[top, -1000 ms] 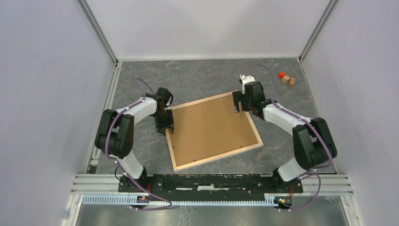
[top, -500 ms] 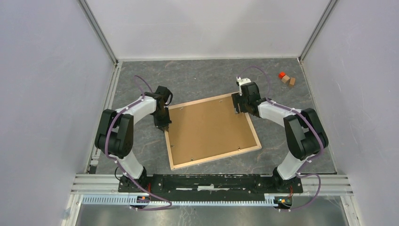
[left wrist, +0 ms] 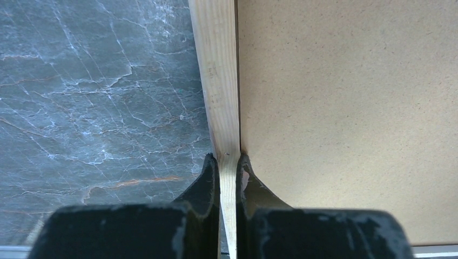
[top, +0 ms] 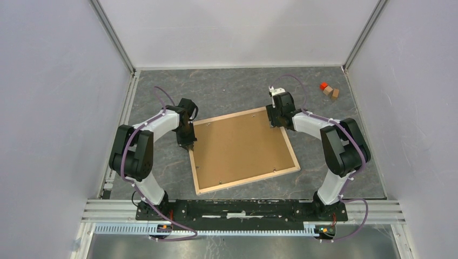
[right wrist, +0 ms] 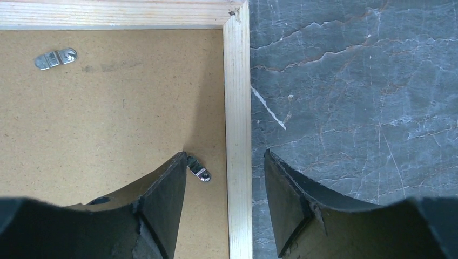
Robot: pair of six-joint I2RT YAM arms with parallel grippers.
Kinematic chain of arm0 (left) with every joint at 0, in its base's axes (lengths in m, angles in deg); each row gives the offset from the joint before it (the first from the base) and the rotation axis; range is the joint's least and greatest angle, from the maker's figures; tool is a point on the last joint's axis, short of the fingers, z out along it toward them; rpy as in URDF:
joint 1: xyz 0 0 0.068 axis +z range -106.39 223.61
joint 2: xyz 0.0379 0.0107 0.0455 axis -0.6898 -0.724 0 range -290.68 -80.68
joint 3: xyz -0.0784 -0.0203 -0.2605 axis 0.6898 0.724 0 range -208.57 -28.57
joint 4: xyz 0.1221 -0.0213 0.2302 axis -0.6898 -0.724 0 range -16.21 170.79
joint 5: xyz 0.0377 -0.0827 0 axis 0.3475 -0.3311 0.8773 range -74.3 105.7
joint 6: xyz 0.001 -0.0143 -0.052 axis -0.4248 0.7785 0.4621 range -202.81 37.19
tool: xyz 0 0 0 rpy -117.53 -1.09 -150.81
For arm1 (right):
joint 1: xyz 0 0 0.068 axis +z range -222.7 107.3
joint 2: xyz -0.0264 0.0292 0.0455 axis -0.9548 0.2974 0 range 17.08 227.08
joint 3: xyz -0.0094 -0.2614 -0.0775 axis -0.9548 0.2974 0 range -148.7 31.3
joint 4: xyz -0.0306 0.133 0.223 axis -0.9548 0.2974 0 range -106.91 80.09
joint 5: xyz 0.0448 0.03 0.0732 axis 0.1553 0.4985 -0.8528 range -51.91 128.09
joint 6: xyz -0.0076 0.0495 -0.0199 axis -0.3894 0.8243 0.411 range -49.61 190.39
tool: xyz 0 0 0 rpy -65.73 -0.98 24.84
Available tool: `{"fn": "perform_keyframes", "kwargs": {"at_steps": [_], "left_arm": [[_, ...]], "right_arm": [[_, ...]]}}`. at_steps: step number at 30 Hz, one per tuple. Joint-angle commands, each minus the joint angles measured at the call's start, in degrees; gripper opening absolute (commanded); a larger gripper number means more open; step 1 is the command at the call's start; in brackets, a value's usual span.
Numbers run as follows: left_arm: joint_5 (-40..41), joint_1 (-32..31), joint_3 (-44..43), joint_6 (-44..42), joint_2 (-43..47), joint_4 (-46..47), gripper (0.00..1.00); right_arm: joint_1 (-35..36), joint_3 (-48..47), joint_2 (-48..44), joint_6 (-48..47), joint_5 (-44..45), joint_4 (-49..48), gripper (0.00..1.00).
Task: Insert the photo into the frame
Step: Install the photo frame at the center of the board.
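Grip on the frame [top: 248,179] from the left

Above, we see it back-up mid-table, pale wood around a brown backing board [top: 240,145], front hidden. Left wrist: left gripper [left wrist: 228,162] pinches one rail. Right wrist: right gripper [right wrist: 226,162] spread astride the opposite rail.

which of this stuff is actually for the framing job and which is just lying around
For the job:
- frame, lying back up
- brown backing board inside it
- left pincer, shut on one rail
- right pincer, open astride the opposite rail
- photo: not in view

Just lying about:
- red block
- wooden blocks, far right corner
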Motion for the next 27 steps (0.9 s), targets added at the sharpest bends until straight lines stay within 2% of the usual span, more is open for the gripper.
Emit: {"fn": "perform_keyframes", "kwargs": {"at_steps": [1, 9, 13, 18, 25, 27], "left_arm": [[0.72, -0.12, 0.22, -1.82, -2.55, 3.97, 0.02], [0.31, -0.11, 0.04, -1.79, -3.35, 3.95, 0.02], [0.27, -0.1, 0.04, -1.79, -3.26, 3.99, 0.02], [0.37, -0.1, 0.04, -1.74, -3.25, 3.95, 0.02], [-0.4, 0.0, 0.04, -1.65, -3.51, 4.05, 0.02], [-0.98, -0.01, -0.05, -1.65, -3.78, 4.12, 0.02]], "right_arm": [[-0.21, -1.21, 0.21, -0.23, 2.01, 2.02, 0.6], [-0.21, 0.65, -0.2, -0.56, 4.77, 2.51, 0.59], [-0.22, 1.23, -0.25, -0.44, 5.07, 2.4, 0.49], [-0.25, 1.7, -0.11, -0.09, 5.03, 2.24, 0.32], [-0.24, 2.05, 0.41, 0.58, 2.4, 1.9, 0.19], [-0.26, 1.99, 0.74, 0.74, 2.01, 1.95, 0.17]]}}
